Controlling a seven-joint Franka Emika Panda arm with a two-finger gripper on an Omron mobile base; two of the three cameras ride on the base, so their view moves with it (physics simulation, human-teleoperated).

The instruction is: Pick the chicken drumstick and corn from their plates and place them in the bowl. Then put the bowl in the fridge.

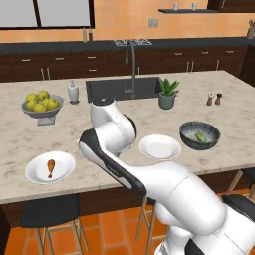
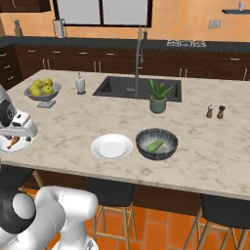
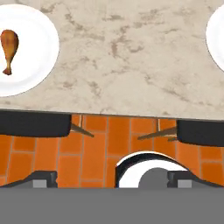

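The orange-brown chicken drumstick (image 1: 51, 168) lies on the left white plate (image 1: 35, 172) near the counter's front edge. In the hand view the drumstick (image 3: 8, 47) and its plate (image 3: 37, 52) sit at the upper left. My gripper (image 3: 113, 179) hovers above the counter's front edge, to the right of that plate. It is open and holds nothing. The second plate (image 1: 160, 147) is bare, and its rim (image 3: 216, 39) shows at the right of the hand view. The corn (image 1: 200, 136), mostly green husk, lies inside the dark bowl (image 1: 211, 141). The fridge is out of view.
A footed grey bowl of apples (image 1: 42, 104) stands at the back left. A potted plant (image 1: 167, 93) sits beside the sink (image 1: 119, 88), and two shakers (image 1: 213, 98) stand to the right. Dark stools (image 3: 35, 124) stand under the counter edge on the orange tile floor.
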